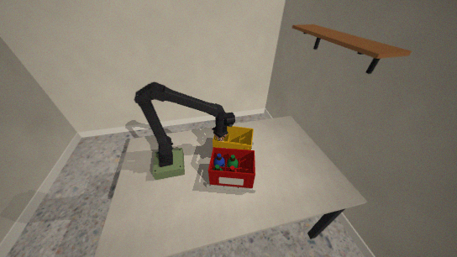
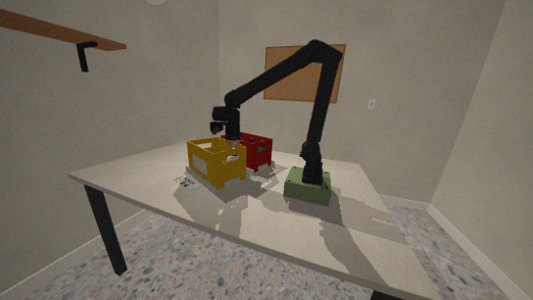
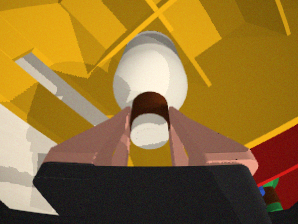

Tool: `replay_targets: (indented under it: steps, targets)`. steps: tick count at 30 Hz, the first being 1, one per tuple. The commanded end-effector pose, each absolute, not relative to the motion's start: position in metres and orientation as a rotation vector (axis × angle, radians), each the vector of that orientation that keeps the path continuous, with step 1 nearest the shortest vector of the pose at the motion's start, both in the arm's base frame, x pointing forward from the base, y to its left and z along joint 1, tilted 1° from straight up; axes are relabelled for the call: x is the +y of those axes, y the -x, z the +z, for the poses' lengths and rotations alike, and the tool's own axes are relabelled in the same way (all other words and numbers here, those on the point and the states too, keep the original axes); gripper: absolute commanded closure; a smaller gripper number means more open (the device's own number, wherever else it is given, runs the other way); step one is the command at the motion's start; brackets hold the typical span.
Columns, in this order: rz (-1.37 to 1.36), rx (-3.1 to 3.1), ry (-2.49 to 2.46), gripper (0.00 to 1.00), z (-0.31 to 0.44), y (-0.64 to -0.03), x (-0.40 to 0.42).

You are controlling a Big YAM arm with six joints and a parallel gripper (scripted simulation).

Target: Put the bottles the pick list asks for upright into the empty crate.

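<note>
My gripper [image 1: 221, 137] [image 2: 233, 144] [image 3: 149, 113] is shut on the brown neck of a bottle with a white cap and white body [image 3: 150, 75]. The bottle is inside or just over the left part of the yellow crate [image 1: 233, 145] [image 2: 220, 172] [image 3: 250, 100]; its base is hidden. The red crate [image 1: 252, 178] [image 2: 265, 156] [image 3: 280, 162] holds a blue-topped bottle [image 1: 218, 161], a green-topped bottle [image 1: 233, 162], another green cap [image 1: 217, 167] and a red cap [image 1: 233, 168]. The pick list [image 2: 185, 181] lies beside the yellow crate; its lines are too blurred to read.
The two crates stand close together on the table [image 1: 294, 168] [image 2: 274, 225]. The arm's green base block [image 1: 169, 167] [image 2: 306, 188] stands to one side of them. A wooden shelf [image 1: 349, 39] hangs on the wall, well above the table.
</note>
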State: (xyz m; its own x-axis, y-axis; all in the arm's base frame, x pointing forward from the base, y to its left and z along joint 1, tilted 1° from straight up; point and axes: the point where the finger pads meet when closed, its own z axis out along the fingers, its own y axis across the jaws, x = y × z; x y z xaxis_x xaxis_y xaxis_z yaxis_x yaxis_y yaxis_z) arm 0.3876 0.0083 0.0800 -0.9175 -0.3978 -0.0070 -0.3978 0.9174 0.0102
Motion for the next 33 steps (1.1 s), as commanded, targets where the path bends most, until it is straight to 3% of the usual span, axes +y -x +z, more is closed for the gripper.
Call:
replay_targets:
  steps: [1, 28, 29, 33]
  targets:
    - [0.006, 3.033, 0.627, 1.0, 0.093, -0.4, 0.009]
    - [0.006, 3.033, 0.627, 1.0, 0.092, -0.4, 0.01]
    - [0.006, 3.033, 0.627, 0.39, 0.092, -0.4, 0.01]
    - [0.013, 3.039, 0.629, 0.39, 0.089, -0.389, 0.014]
